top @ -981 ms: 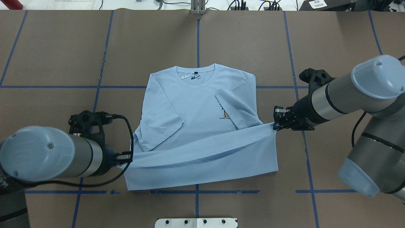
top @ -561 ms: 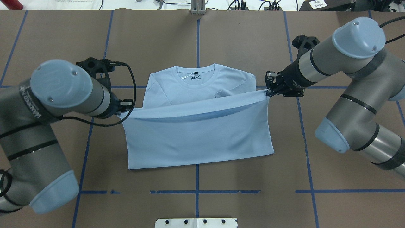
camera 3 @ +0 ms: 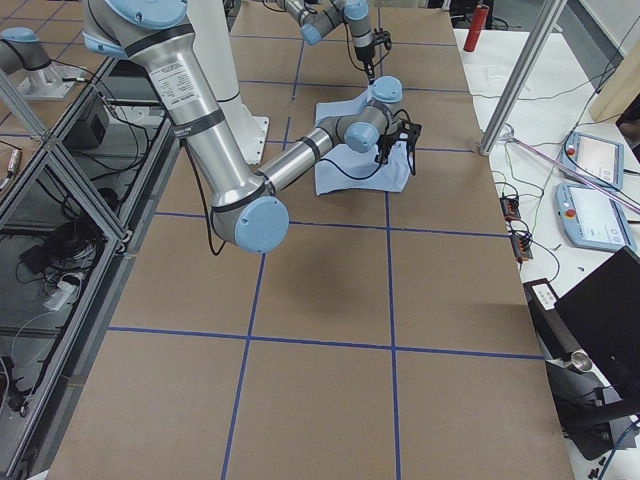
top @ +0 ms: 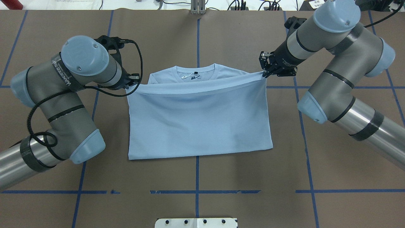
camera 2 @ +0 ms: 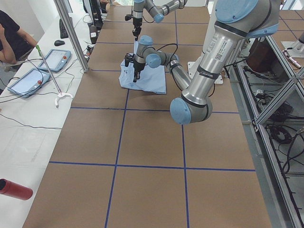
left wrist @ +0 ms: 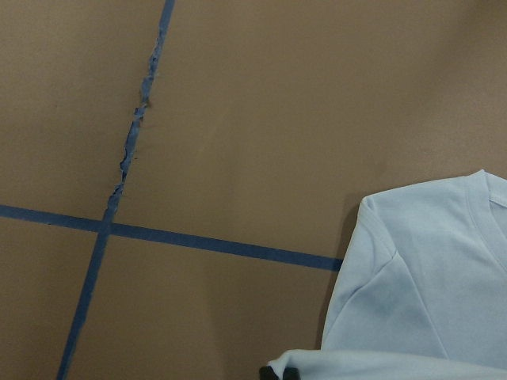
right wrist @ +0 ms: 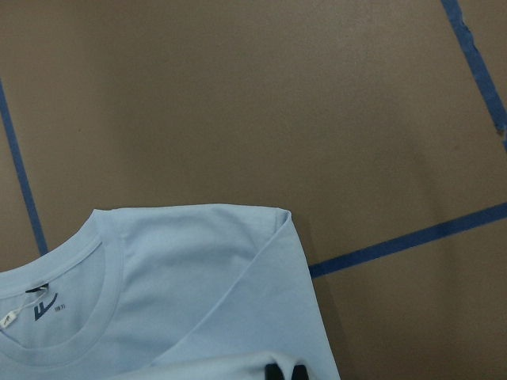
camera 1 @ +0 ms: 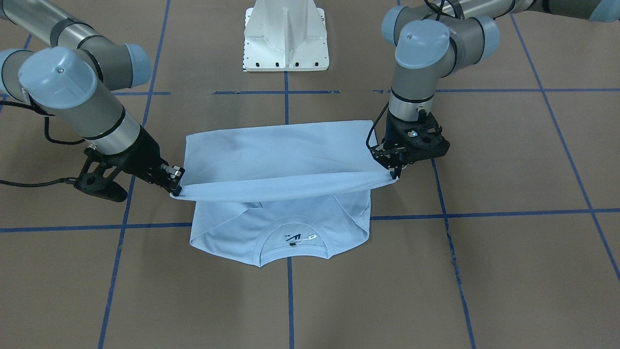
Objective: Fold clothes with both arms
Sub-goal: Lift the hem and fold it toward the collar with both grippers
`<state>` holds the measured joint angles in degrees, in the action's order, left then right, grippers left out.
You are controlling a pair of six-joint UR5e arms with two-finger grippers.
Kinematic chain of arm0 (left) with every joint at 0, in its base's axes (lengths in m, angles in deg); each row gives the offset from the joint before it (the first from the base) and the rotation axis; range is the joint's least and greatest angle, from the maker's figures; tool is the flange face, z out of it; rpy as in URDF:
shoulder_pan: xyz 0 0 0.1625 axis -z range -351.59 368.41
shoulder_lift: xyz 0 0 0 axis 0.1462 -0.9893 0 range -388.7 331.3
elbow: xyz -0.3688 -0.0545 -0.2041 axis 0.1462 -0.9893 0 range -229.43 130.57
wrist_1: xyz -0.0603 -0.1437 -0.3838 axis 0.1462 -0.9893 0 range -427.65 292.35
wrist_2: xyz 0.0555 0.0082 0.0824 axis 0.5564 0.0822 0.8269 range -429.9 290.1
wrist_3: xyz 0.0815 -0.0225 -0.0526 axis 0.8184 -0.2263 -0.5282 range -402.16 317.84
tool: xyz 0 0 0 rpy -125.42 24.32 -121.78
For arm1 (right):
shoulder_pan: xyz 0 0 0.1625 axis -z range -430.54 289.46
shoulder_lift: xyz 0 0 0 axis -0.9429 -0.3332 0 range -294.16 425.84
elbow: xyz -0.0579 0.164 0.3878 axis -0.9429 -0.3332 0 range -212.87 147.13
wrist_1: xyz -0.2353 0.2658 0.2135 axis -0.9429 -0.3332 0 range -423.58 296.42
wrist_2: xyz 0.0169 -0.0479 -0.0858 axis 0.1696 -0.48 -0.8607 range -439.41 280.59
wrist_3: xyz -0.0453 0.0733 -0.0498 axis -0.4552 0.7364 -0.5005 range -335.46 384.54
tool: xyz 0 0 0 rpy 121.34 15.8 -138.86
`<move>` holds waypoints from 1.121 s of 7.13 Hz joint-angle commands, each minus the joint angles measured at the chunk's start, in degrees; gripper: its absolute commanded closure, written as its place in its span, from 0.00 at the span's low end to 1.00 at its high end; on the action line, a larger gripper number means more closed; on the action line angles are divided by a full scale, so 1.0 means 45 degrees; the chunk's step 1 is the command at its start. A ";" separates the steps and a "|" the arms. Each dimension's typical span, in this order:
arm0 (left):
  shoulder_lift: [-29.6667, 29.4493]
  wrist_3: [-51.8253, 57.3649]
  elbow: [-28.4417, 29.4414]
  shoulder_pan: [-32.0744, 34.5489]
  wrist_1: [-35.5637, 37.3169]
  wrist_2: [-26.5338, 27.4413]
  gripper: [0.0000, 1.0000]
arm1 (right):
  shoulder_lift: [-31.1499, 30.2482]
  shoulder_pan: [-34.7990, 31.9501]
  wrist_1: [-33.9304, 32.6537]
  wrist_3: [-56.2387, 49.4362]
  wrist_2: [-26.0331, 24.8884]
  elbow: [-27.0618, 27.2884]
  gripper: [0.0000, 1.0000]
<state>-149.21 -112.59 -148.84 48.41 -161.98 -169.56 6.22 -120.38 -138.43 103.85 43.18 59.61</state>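
Note:
The light blue T-shirt lies on the brown table, collar and label toward the far edge. Its lower half is doubled over the upper half and hides the chest print. My left gripper is shut on the left hem corner. My right gripper is shut on the right hem corner. Both hold the hem taut, well above the table, just short of the collar. In the front-facing view the left gripper is on the right and the right gripper on the left. The wrist views show the shoulder and the collar below.
Blue tape lines grid the table. The white pedestal base stands at the robot's edge. A red cylinder lies on the side bench. A person, tablets and a metal pole are beyond the far edge.
Both grippers have carried the hem away from the robot toward the collar. The folded layer now covers the sleeves and the chest print. Both grips have held.

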 commanded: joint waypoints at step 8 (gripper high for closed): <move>-0.0563 -0.0071 0.2618 0.0233 -0.2612 0.0036 1.00 | 0.0808 -0.0038 0.1476 -0.0026 -0.0190 -0.2485 1.00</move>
<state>-151.41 -112.81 -137.26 49.50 -173.73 -169.40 9.78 -120.82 -131.89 103.78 42.39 48.45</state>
